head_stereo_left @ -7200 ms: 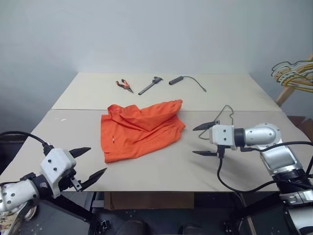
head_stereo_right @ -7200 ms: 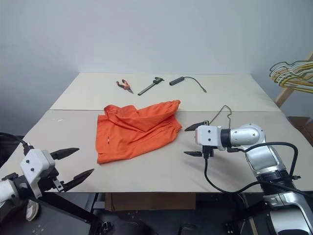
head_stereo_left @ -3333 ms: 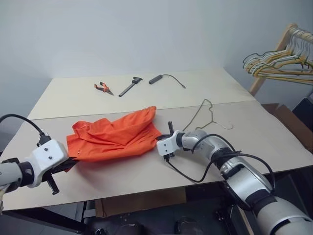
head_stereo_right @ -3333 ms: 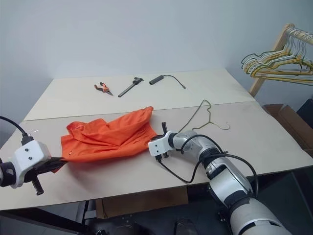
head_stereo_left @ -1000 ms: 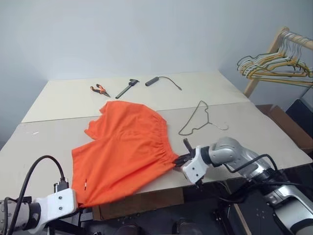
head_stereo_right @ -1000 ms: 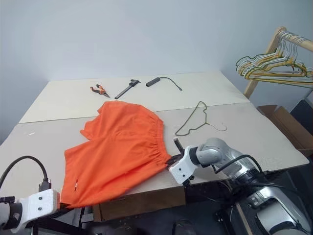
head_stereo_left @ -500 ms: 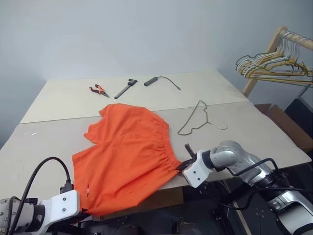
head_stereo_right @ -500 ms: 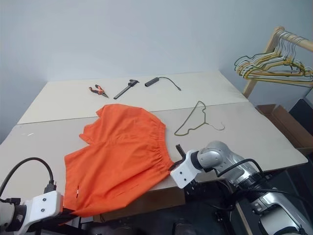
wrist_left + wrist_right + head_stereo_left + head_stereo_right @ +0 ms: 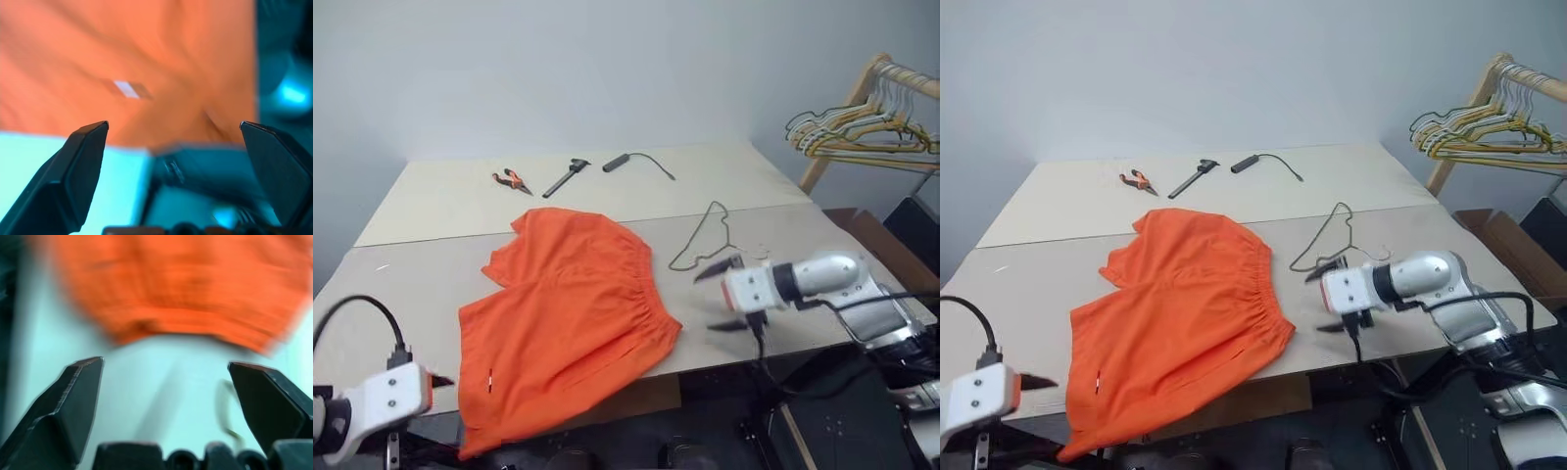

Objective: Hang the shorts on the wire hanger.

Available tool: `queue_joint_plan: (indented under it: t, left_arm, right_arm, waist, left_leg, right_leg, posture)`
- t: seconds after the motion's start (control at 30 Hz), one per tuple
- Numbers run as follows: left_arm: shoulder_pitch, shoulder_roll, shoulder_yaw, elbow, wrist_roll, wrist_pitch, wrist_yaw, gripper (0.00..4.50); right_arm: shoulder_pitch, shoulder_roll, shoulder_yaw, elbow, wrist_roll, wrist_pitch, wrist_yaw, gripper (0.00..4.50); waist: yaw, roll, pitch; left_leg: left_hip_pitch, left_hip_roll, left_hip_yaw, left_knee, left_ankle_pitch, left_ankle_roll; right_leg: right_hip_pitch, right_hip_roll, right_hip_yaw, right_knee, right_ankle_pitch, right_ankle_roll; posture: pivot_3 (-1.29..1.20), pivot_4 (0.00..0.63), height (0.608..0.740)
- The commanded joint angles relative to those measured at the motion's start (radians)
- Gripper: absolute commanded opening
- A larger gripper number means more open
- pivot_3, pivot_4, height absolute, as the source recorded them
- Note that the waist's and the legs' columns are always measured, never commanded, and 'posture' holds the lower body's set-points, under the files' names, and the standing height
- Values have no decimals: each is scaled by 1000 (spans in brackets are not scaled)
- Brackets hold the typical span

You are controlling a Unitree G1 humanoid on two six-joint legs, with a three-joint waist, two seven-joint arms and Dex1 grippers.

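The left gripper is released, its two black fingers spread wide with nothing between them; it sits at the near left corner, off the front edge of the surface. The left wrist view shows a small pale label on the orange cloth right in front of the fingers, and the hem of the cloth ending over a dark gap below the surface edge.

The right gripper is also released, jaws wide apart and empty, hovering above the near right part of the surface just right of the shorts. Its wrist view looks past the spread fingers at the edge of the orange cloth and a stretch of bare surface.

The shorts lie spread flat in the middle of the surface, gathered waistband toward the right, one leg hanging over the near edge at the left. The wire hanger lies flat just beyond the right gripper, near the waistband but apart from it.

At the far side lie orange-handled pliers, a dark hand tool and a black cylinder with a cord. Far right, a wooden rack carries a bunch of hangers, with a cardboard box on the floor below.
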Motion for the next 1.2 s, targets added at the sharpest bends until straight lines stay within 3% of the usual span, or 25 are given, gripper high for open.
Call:
queue_joint_plan:
  t: [0.03,0.1,0.17,0.43,0.63,0.8,1.07,1.2]
  left_arm:
    - [-123,-17,-36,-29,-87,65,86,4482]
    - [-195,-26,-85,-43,-107,75,125,4482]
    - [-260,-34,-129,-53,-126,84,156,4482]
    - [-397,2,-288,-13,-85,55,197,4482]
    - [-430,19,-339,30,-43,19,209,4482]
    - [-418,21,-349,50,-23,-8,208,4482]
    - [-400,30,-343,68,-2,-37,204,4482]
    - [-412,20,-360,70,-1,-45,212,4482]
  right_arm:
    - [-112,132,-50,108,2,321,-173,4500]
    - [-181,232,-85,215,18,502,-275,4500]
    - [-227,296,-108,313,24,575,-331,4500]
    - [-342,433,-130,627,38,590,-369,4500]
    - [-387,443,-110,776,-5,596,-396,4500]
    - [-336,356,-83,723,-27,682,-328,4500]
    - [-187,148,-42,403,-14,830,-210,4500]
    - [-228,204,-146,384,20,846,-338,4500]
  waist:
    - [-1,0,0]
    - [0,0,0]
    - [-1,1,0]
    - [-7,2,0]
    - [-27,2,0]
    - [-26,2,0]
    - [-24,3,0]
    - [-40,3,0]
  left_leg:
    - [0,0,0,0,0,0]
    - [-1,0,0,0,2,3]
    - [-3,-1,0,0,3,4]
    - [-18,-3,0,0,5,-2]
    - [-17,-3,0,0,4,1]
    - [-17,-3,-1,0,3,2]
    - [-17,-3,-1,0,2,5]
    - [-16,-2,0,0,2,4]
  right_leg:
    - [0,0,0,0,0,0]
    - [-1,0,0,1,5,-8]
    - [-1,0,0,1,8,-5]
    - [-14,1,0,0,10,-2]
    - [-14,2,0,0,9,-2]
    - [-13,2,0,1,10,-2]
    - [-12,1,0,0,10,-1]
    - [-13,3,1,0,10,-1]
  posture:
    - [8,0,740]
    - [6,0,740]
    - [5,0,740]
    - [1,0,740]
    - [1,0,740]
    - [-3,0,740]
    - [-13,0,740]
    - [-24,0,740]
